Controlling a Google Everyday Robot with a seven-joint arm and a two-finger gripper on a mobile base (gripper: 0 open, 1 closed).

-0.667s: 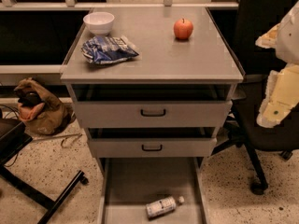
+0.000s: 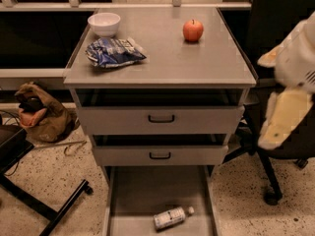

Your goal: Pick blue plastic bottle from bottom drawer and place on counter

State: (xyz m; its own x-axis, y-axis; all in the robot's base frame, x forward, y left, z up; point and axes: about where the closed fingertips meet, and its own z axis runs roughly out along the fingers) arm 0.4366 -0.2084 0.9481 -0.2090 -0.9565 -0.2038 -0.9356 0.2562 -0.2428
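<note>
Standing on the counter (image 2: 197, 65) were three items: a white bowl (image 2: 104, 23) at the rear left corner, a crinkled blue-and-white snack bag (image 2: 114, 51) just in front of the bowl, and a red apple (image 2: 193, 30) towards the rear right, well apart from the other two. A brown bag (image 2: 42, 118) lay on the speckled floor (image 2: 59, 173) to the left of the cabinet, with the black legs of a chair base (image 2: 47, 200) in front of it. A black office chair (image 2: 280, 161) stood close against the cabinet's right side.

The gripper (image 2: 279, 118) was at the right edge of the camera view, beside the cabinet and in front of the office chair, above the height of the counter top. Its white and cream body hung downward, well above and to the right of the bottle. It was open, and it was seen holding nothing.

The top drawer and the middle drawer (image 2: 160, 155), each with a black handle, showed a dark gap above their fronts; their contents could not be seen. The bottom drawer (image 2: 142, 191) was pulled far out towards the camera. The blue plastic bottle (image 2: 171, 218) lay on its side on the drawer floor near the front, right of centre, with its white cap pointing to the right and slightly rearward. It touched neither side rail.
</note>
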